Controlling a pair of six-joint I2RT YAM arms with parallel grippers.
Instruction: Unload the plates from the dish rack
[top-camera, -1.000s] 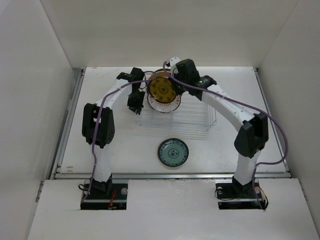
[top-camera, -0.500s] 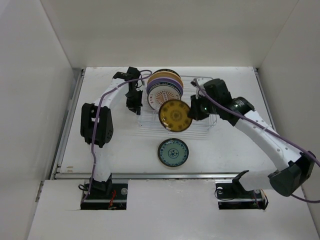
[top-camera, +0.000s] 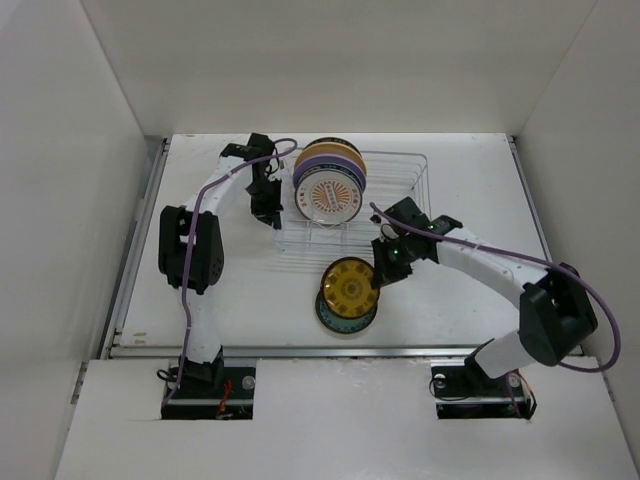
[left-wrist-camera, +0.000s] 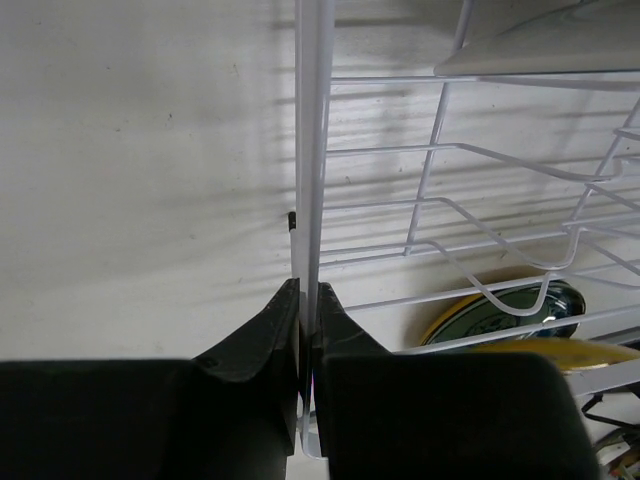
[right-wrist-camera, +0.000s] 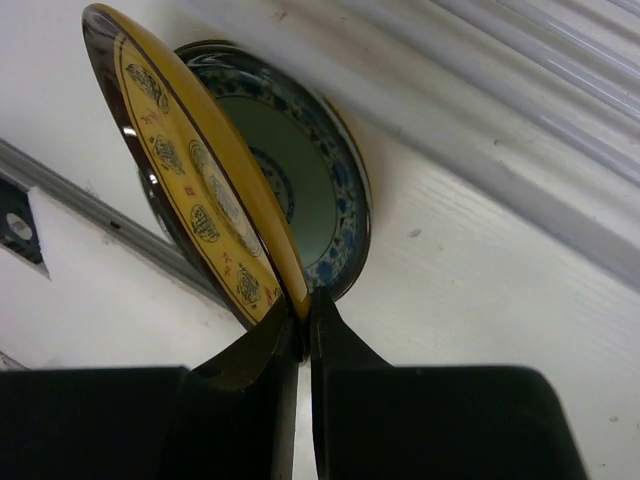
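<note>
From above, the right jaws pinch the rim of the brown-and-yellow plate. It hangs tilted over the teal-rimmed plate, which lies on the tabletop just in front of the dish rack. Other plates stand upright at the rack's left end. The plate should be levelled and lowered slowly until it nests, then released.

Left wrist: the left jaws are clamped on the rack's end wire, bracing it.

Right wrist: the yellow plate's edge sits right between the jaws. Whether its lower rim touches the teal plate is unclear.
</note>
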